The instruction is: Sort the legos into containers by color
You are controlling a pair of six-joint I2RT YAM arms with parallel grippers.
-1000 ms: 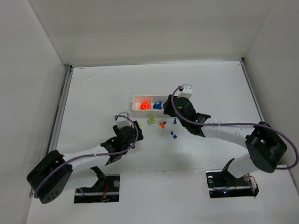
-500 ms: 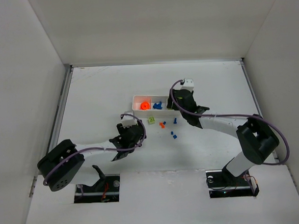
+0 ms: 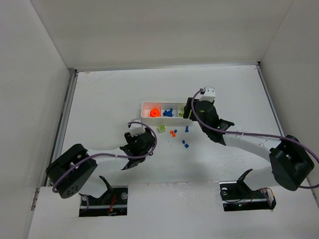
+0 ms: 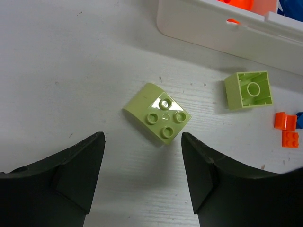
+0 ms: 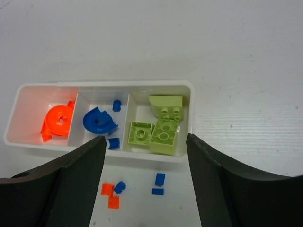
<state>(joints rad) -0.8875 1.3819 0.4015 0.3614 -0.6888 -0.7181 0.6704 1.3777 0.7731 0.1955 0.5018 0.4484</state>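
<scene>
Legos: partly sorted into white tray (image 5: 104,86), partly loose on table (image 5: 236,47).

Right wrist view, tray across middle of frame:
- Left compartment (image 5: 33,101): holds orange disc (image 5: 57,121).
- Middle compartment (image 5: 97,101): holds curved blue piece (image 5: 98,122) and two small blue bits (image 5: 117,105).
- Right compartment (image 5: 139,108): holds three light-green bricks (image 5: 163,135), packed close together.
- Below tray, lower centre of frame: two orange bits (image 5: 110,195) on table, touching each other, with loose blue bit (image 5: 120,187) against them. Two further blue pieces (image 5: 159,179) just to the right.

Left wrist view:
- Studs-up green brick (image 4: 157,113): flat on table at centre of frame, rotated diagonally, touched by nothing.
- Inverted green brick (image 4: 248,90): hollow side up, upper right of frame, just beside tray wall but apart from it.
- Orange bits also visible at right edge of frame.

Left gripper (image 4: 142,146): jaws spread wide, nothing between them. Tips on either side of studs-up green brick and just short of it.

Right gripper (image 5: 146,142): jaws spread wide, empty. Positioned at near wall of tray, with middle and right compartments visible between tips.

Top view: tray at centre of frame, left gripper to lower left of it, right gripper at its right end.
</scene>
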